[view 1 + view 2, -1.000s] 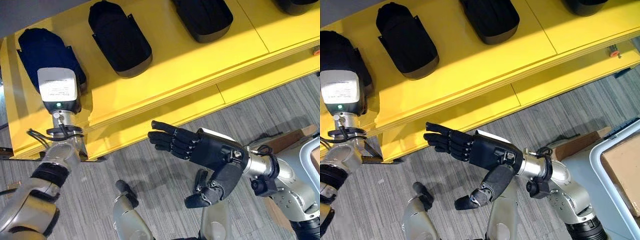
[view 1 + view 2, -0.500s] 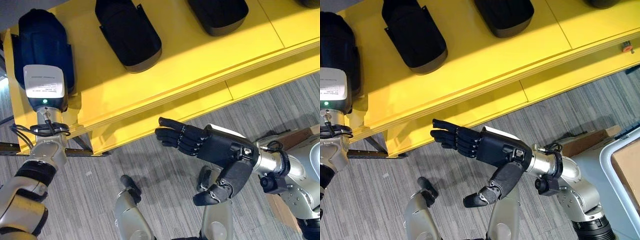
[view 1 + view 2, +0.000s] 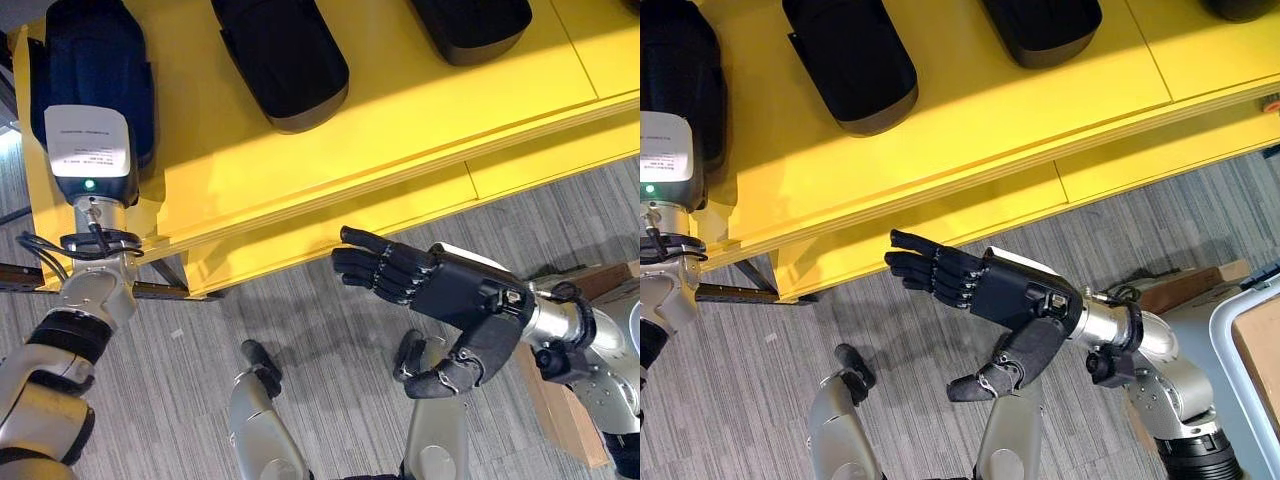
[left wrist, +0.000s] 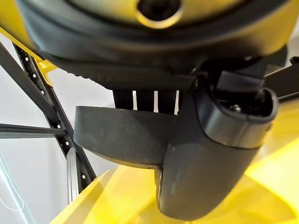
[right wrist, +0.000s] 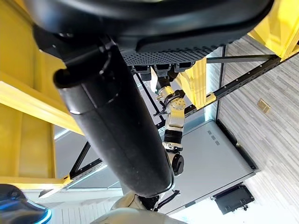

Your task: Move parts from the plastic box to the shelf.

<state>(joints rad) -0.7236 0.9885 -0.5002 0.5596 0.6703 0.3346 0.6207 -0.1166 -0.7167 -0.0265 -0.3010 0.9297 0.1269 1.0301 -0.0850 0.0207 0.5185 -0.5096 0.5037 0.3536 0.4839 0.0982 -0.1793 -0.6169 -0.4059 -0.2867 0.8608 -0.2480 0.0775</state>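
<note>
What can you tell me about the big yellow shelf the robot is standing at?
The yellow shelf is a wide, flat board that looks like painted wood, with layered edges along its front. A second yellow board sits lower, below that front. Dark metal posts with holes hold it up. Several black parts lie in a row on top. The left hand is at the leftmost part on the shelf's left end. The right hand hovers open in front of it, over the grey floor, not touching.
</note>
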